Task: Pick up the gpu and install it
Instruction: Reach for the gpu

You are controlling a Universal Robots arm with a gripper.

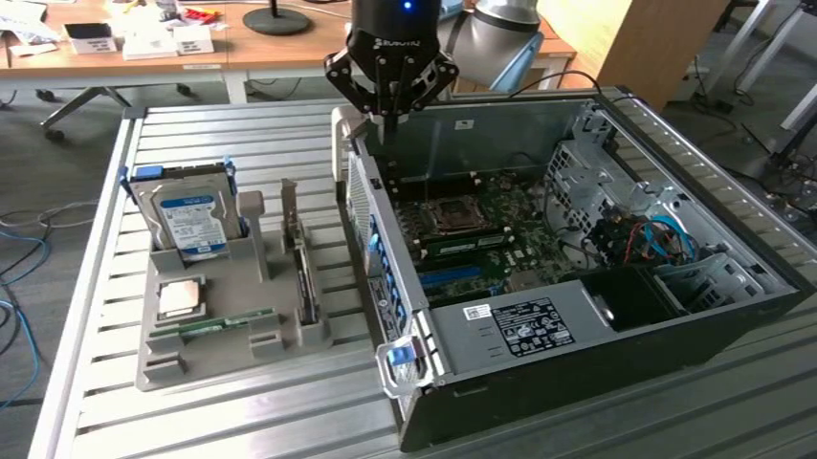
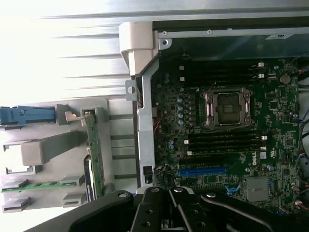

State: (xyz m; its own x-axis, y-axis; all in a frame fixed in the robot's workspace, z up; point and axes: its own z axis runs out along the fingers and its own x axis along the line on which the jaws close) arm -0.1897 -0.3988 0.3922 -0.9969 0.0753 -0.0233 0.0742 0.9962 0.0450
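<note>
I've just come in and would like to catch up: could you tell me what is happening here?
The robot arm's gripper hangs over the edge of the open computer case, fingers shut on nothing. The gpu stands on edge in the grey parts holder beside the case, not yet picked up.

I see my arm (image 1: 500, 31) as a rounded silver-grey joint with a pale blue patch at its lower edge. To the left of it a black cylindrical collar (image 1: 383, 14) carries a small blue light. The gripper (image 1: 386, 110) is matte black, with pale lettering across its housing and angular linkage bars tapering downward. Through the wrist view, those bars look glossy black, studded with round pivot pins and small holes
</note>
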